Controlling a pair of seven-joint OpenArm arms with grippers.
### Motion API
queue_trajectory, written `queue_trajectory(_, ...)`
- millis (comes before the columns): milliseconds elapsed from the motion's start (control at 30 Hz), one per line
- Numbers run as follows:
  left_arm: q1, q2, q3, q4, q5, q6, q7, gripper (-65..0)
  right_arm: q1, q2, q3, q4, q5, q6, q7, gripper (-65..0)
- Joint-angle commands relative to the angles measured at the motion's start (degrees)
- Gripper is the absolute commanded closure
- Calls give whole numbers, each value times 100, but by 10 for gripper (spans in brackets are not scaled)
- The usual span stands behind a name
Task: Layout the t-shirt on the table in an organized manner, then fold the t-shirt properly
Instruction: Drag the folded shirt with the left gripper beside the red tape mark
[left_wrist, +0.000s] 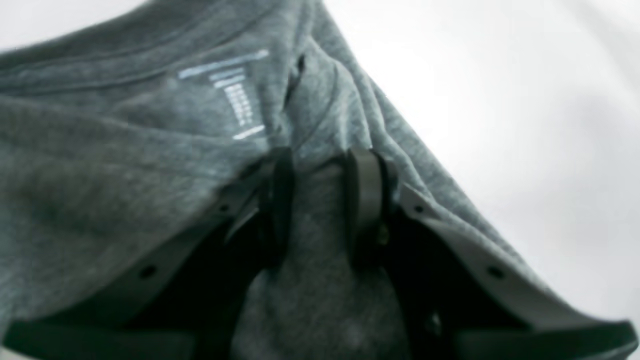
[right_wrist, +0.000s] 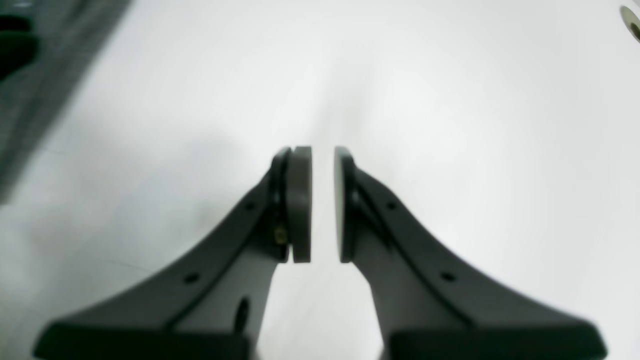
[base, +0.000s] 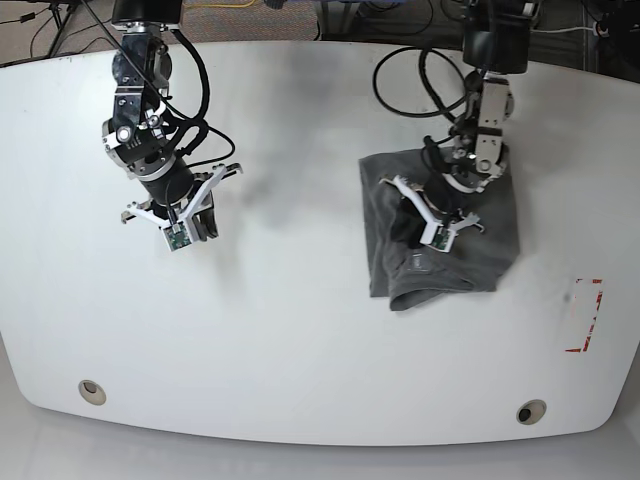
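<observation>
Grey cotton is bunched between the jaws of the left gripper (left_wrist: 320, 200), which is closed on the t-shirt (base: 440, 235) beside its collar label (left_wrist: 235, 95). Well apart, the right gripper (right_wrist: 322, 205) is held empty, nearly closed, above the tabletop (base: 300, 330).

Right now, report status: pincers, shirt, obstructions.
Left pincer pinching a fold of the t-shirt near the collar label. Right pincer nearly shut, empty, over bare table. T-shirt bunched, not laid flat. Nothing in the way.
</observation>
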Motion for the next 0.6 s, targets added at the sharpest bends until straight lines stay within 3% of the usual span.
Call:
queue_trajectory(0, 381, -459, -386, 26, 412, -100, 1343, -172, 59, 33, 23, 151, 62, 6, 137, -67)
queue_trajectory(233, 539, -1409, -992, 290, 412, -1111, 1844, -172, 6, 16, 14, 274, 62, 6, 129, -67)
queue_trajectory(567, 733, -2341, -1634, 8, 412, -1832, 1897, -172, -56, 7, -3, 318, 71, 15, 129, -67)
